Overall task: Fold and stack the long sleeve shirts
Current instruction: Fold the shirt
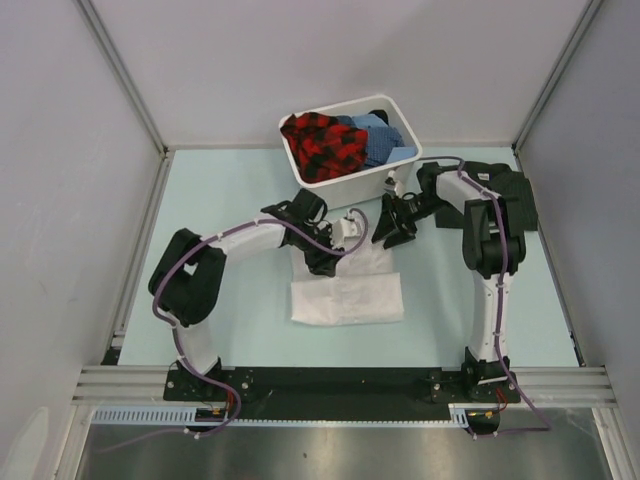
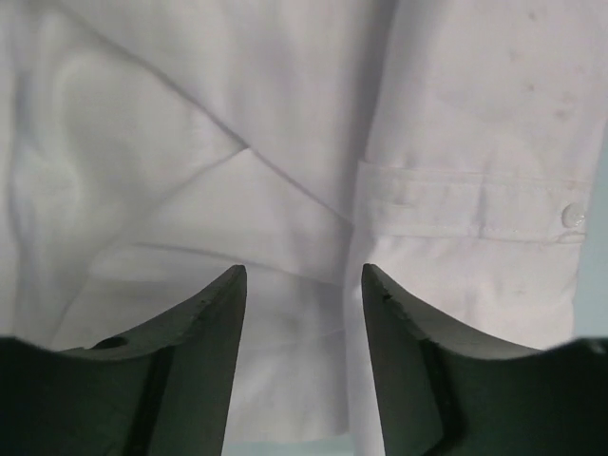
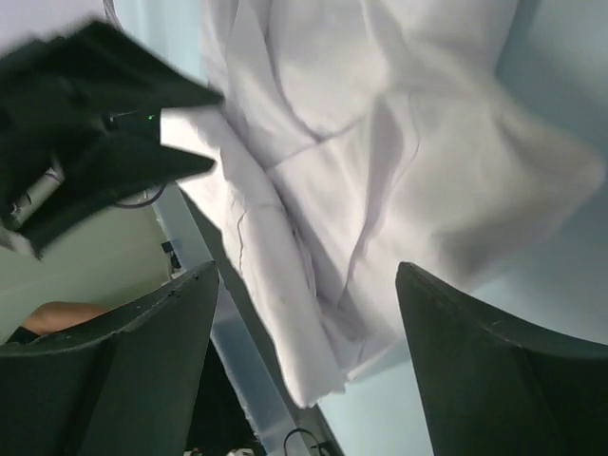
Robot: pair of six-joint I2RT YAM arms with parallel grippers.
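1. Hovering close over the cloth, the left pincer [image 2: 302,280] has its jaws moderately parted and grips nothing. It looks to be lining up on the crease directly beneath.
2. Directly under it lies the white shirt [image 2: 285,161], partly folded on the bench [image 1: 220,200], with a buttoned cuff [image 2: 456,204] just off to one side of the fingers.
3. Just beside it, at the shirt's far edge, the right pincer [image 3: 309,275] gapes wide and is empty too. It is probably there to take the other corner so the fold goes over evenly.
4. Beyond both pincers sits the tub [image 1: 350,187], holding red-check cloth [image 1: 322,145] and blue cloth [image 1: 385,140]. I see no dark striped shirt.
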